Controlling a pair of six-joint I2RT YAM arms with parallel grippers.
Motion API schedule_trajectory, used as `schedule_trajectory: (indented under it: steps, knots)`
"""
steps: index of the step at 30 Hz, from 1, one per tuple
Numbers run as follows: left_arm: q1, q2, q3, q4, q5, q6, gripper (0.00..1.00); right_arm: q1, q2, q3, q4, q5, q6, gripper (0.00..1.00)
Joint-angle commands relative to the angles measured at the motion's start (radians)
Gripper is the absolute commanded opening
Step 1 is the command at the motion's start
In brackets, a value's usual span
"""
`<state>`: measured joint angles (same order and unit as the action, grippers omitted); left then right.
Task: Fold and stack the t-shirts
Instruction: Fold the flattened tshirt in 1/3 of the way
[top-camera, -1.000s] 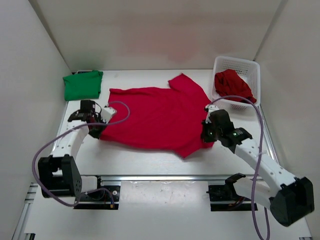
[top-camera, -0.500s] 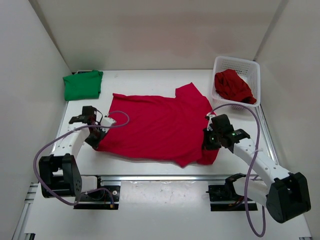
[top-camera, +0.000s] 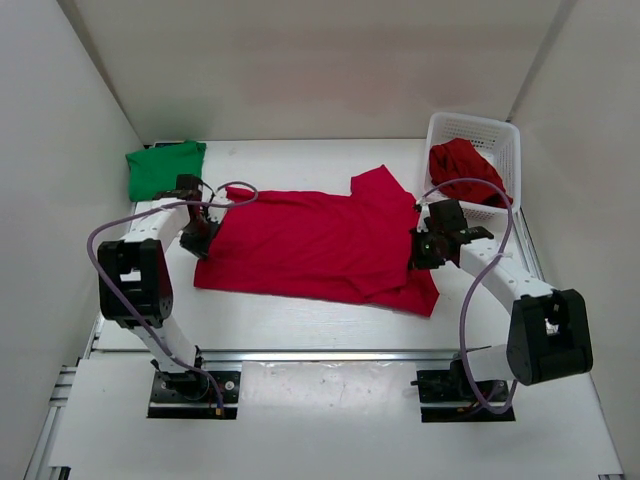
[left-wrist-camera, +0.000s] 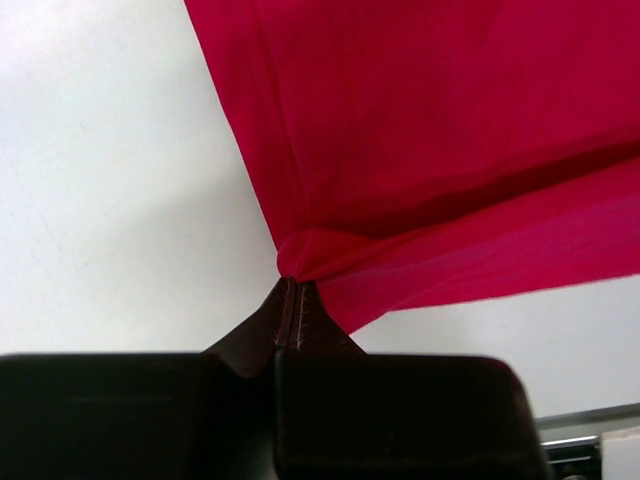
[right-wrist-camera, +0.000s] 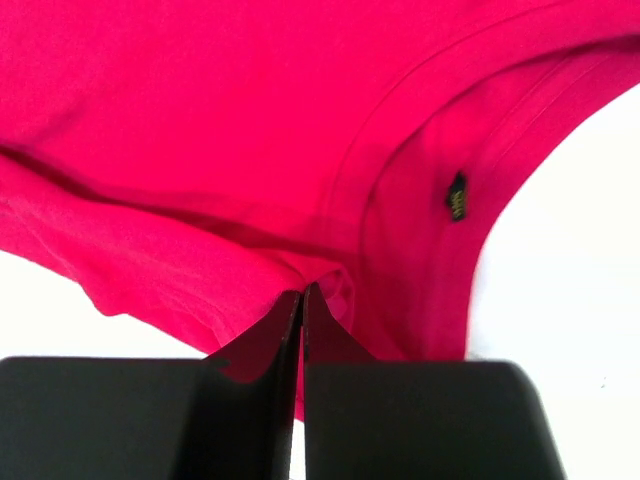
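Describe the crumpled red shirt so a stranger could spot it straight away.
Look to the far right corner of the table, where a white mesh basket stands. The shirt is the crumpled red heap inside it. The other red shirt lies spread out mid-table, and the green shirt sits folded at far left.

The setting is a robotics laboratory test cell. A white table (top-camera: 300, 165) is enclosed at the back and both sides by plain white panels (top-camera: 330, 70), forming a uniform, evenly lit work bay. Two robot arms, the left arm (top-camera: 150, 235) and the right arm (top-camera: 500, 275), are bolted to an aluminium extrusion rail (top-camera: 320, 355) at the near table edge. Exposed purple cables (top-camera: 92, 255) run loosely along each arm.
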<state>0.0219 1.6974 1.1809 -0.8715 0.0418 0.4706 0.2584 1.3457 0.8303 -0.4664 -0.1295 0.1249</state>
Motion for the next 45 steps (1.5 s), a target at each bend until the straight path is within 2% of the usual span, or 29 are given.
schedule_trajectory:
  steps: [1,4,5,11,20,21,22,23,25,27,29,33,37,41,45]
  knots:
    - [-0.011,0.007,0.074,0.015,0.020,-0.064,0.00,-0.033,0.024,0.061,0.040,0.008,-0.056,0.00]
    - [-0.007,0.040,0.106,0.025,0.009,-0.073,0.00,-0.056,0.062,0.088,0.060,-0.007,-0.074,0.00]
    - [-0.040,0.045,0.115,0.026,0.006,-0.073,0.00,-0.062,0.064,0.090,0.063,-0.007,-0.079,0.00]
    - [-0.080,0.105,0.123,0.061,-0.037,-0.084,0.00,-0.058,0.159,0.147,0.055,-0.013,-0.116,0.00]
    - [-0.060,0.194,0.215,0.065,-0.053,-0.141,0.00,-0.076,0.299,0.294,0.035,0.021,-0.148,0.06]
    - [-0.066,0.197,0.226,0.065,-0.060,-0.142,0.03,-0.073,0.314,0.300,0.034,0.024,-0.151,0.14]
    - [-0.069,0.205,0.223,0.066,-0.065,-0.144,0.05,-0.076,0.322,0.315,0.025,0.027,-0.146,0.28]
    - [-0.071,0.206,0.230,0.062,-0.077,-0.147,0.11,-0.077,0.337,0.332,0.022,0.022,-0.131,0.36]
    - [-0.065,0.211,0.238,0.072,-0.114,-0.151,0.33,-0.071,0.325,0.343,0.017,0.037,-0.130,0.48]
    - [-0.048,0.209,0.250,0.065,-0.146,-0.179,0.65,-0.074,0.303,0.351,-0.001,0.044,-0.071,0.56]
    - [-0.025,0.200,0.261,0.046,-0.155,-0.196,0.98,-0.074,0.248,0.368,-0.047,0.068,-0.021,0.56]
    - [0.067,0.131,0.191,-0.004,-0.086,-0.220,0.98,-0.085,0.095,0.268,-0.132,0.091,0.154,0.55]
    - [0.056,0.077,0.051,-0.001,-0.059,-0.211,0.99,-0.149,0.004,0.130,-0.225,0.038,0.274,0.51]
    - [0.036,0.084,0.006,0.009,-0.045,-0.233,0.99,-0.183,-0.040,0.001,-0.279,0.034,0.364,0.50]
    - [0.053,0.137,0.016,0.009,-0.025,-0.250,0.94,-0.220,-0.046,-0.088,-0.227,-0.013,0.429,0.53]
